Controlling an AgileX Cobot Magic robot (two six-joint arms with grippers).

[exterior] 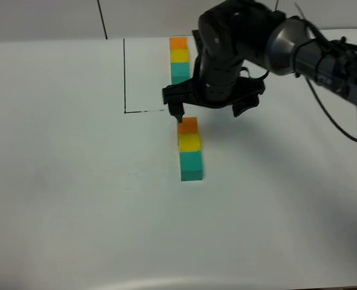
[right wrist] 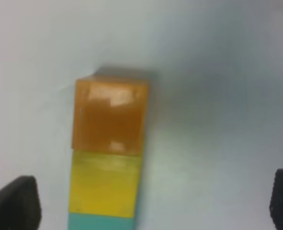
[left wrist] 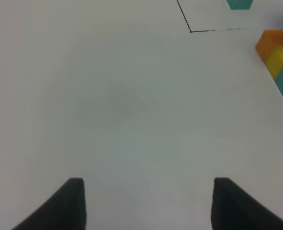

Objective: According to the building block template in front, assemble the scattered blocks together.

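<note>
A broad white matte desk (exterior: pixel 69 199) carries the work, with a thin black drawn outline (exterior: pixel 125 75) toward twelve o'clock. Over the desk's centre the black right arm (exterior: pixel 299 51) reaches in from two o'clock, its right end effector (exterior: pixel 209 110) hanging with fingers spread wide and gripping nothing, evidently poised just above the row it serves. The left end effector (left wrist: pixel 146 201), its fingers apart over bare desk, holds nothing, apparently parked clear. The reference row of joined small cubes (exterior: pixel 179 59) sits at the outline's twelve-o'clock edge, orange farthest, teal nearest. At six o'clock from it, the plain matte orange cube (exterior: pixel 188 125), yellow cube (exterior: pixel 189 142) and teal-green cube (exterior: pixel 191 165) lie touching in the same order, suggesting the copy is essentially complete.
</note>
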